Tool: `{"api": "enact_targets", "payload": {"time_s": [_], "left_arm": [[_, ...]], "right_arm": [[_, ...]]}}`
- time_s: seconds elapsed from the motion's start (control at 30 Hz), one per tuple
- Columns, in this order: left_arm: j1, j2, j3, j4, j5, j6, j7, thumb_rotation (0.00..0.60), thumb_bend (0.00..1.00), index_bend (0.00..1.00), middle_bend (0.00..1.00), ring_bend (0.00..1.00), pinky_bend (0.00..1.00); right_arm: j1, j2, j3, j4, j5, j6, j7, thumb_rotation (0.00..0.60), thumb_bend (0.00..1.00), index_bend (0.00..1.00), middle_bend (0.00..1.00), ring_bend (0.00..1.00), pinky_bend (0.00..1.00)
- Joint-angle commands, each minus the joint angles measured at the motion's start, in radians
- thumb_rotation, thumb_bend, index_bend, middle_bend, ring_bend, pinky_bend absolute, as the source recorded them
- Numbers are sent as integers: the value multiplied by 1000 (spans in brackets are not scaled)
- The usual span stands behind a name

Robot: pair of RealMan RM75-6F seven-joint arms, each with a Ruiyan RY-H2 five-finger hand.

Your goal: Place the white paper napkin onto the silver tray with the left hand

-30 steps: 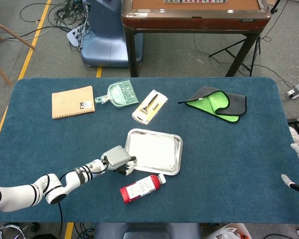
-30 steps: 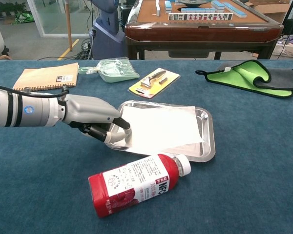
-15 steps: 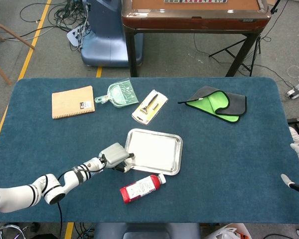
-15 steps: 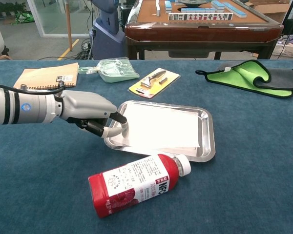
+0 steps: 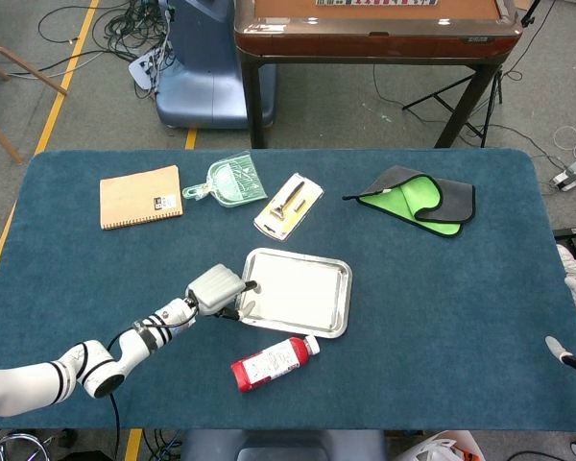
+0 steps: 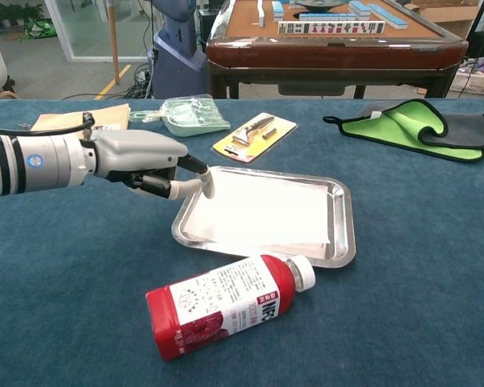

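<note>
Left hand [image 6: 149,165] empty beside tray [image 6: 344,242]

Grey floor [image 5: 96,96], yellow line [image 5: 62,86], cable tangle [image 5: 134,24]; wooden mahjong table [image 6: 331,36] behind; possibly glass partition [image 6: 89,28].

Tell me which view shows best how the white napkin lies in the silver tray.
The chest view. There the napkin fills the frame's middle, flat inside the tray, its edges distinct from the metal rim. The head view shows the same napkin from above, small and pale, hard to separate from the tray.
</note>
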Motion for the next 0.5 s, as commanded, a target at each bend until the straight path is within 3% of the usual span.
{"api": "enact_targets", "payload": {"time_s": [0.03, 0.13, 0.37, 0.5], "left_arm": [[31, 17, -15, -15, -20, 51, 19, 73, 473, 286, 1000, 992, 1000], [73, 36, -32, -32, -40, 123, 29, 110, 470, 271, 949, 916, 993], [185, 108, -60, -95, -113, 262, 39, 176, 435, 246, 725, 656, 914], [258, 148, -64, -135, -146, 353, 71, 201, 386, 242, 612, 568, 740]], "right_arm": [[1, 1, 1, 0, -2, -1, 1, 600, 50, 203, 258, 139, 143], [3, 5, 1, -1, -2, -5, -1, 600, 50, 203, 258, 139, 143], [16, 19, -3, -7, -16, -23, -12, 600, 50, 203, 258, 139, 143], [31, 33, -8, -18, -27, -49, -13, 600, 50, 203, 258, 139, 143]]}}
